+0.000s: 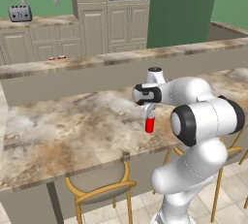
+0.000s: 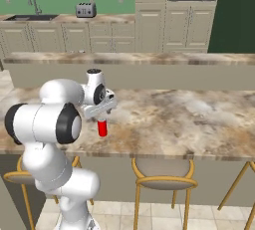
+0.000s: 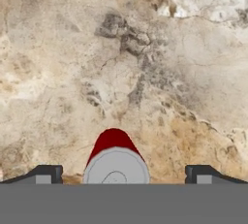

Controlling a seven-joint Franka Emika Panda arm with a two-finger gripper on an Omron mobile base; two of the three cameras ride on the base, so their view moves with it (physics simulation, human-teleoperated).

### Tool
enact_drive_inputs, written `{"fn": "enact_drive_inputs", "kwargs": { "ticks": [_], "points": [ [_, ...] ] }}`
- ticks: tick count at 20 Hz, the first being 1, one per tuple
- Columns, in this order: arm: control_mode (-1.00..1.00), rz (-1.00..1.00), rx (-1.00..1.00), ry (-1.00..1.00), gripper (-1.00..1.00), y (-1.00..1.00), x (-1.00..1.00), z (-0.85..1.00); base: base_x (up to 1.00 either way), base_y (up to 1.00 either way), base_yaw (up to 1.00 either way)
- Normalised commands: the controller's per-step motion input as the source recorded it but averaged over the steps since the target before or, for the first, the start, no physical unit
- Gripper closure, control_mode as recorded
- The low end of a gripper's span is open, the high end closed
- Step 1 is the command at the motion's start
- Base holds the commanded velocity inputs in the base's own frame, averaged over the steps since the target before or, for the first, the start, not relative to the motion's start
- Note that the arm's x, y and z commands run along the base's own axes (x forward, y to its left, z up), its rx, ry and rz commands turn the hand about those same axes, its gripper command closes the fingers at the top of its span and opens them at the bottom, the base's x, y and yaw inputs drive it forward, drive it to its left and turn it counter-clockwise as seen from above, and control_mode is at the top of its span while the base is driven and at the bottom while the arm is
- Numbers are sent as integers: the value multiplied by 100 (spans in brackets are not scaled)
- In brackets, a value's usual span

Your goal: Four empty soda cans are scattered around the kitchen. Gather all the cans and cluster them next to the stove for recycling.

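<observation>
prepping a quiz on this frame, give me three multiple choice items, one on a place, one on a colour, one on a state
1. Where does the soda can stand?
A. on the floor
B. on the marbled counter
C. on a stool

2. What colour is the can's body?
A. red
B. blue
C. green

3. How are the gripper jaws?
A. shut on the can
B. shut, holding nothing
C. open, one on each side of the can

Answers:
1 B, it stands upright on the stone top.
2 A, both base views show red.
3 C, the hand view shows gaps beside the can.
</observation>
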Motion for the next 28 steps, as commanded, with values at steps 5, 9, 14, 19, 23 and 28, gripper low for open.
{"fn": "enact_drive_inputs", "kwargs": {
  "ticks": [5,9,14,19,23,28],
  "points": [
    [-100,0,0,4,-100,-4,0,-3,0,0,0],
    [-100,0,3,13,-100,1,0,-13,0,0,0],
    [-100,0,2,6,-100,0,0,-14,0,0,0],
    [-100,0,0,-1,-100,0,3,-11,0,0,0],
    [-100,0,0,0,-100,0,-3,-10,0,0,0],
    [-100,0,0,0,-100,0,-9,-7,0,0,0]
  ]
}}
